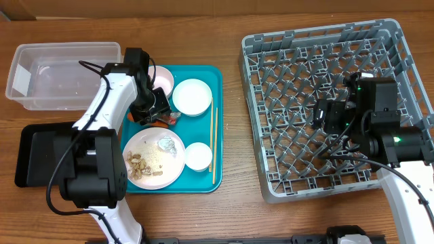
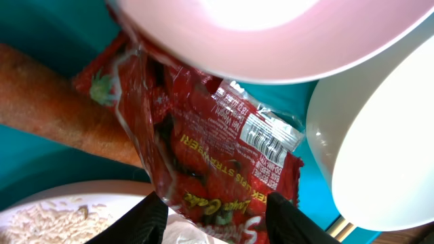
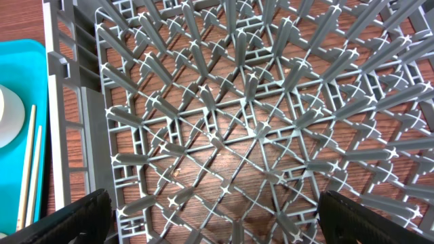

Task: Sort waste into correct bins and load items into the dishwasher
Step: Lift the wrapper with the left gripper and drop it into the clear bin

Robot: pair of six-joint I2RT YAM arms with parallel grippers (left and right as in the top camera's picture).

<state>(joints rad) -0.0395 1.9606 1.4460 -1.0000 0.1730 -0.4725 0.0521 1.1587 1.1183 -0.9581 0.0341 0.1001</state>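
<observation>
Right, I'm seeing the left gripper point(image 2: 217, 202) spread open astride the red wrapper point(image 2: 203, 135) on the teal tray point(image 1: 203, 73), beside the carrot point(image 2: 41, 88); the right gripper point(image 3: 213, 200) is hovering wide open, empty, over the rack point(image 3: 237, 102).

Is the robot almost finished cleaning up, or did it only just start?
Only just starting. Done: nothing visible; the rack and tub look empty. In hand: the left tool is open around the wrapper; the right tool hangs open over the rack. Left: wrapper, carrot, foil ball, scraps on the plate, bowls, chopsticks, all on the teal tray.
</observation>
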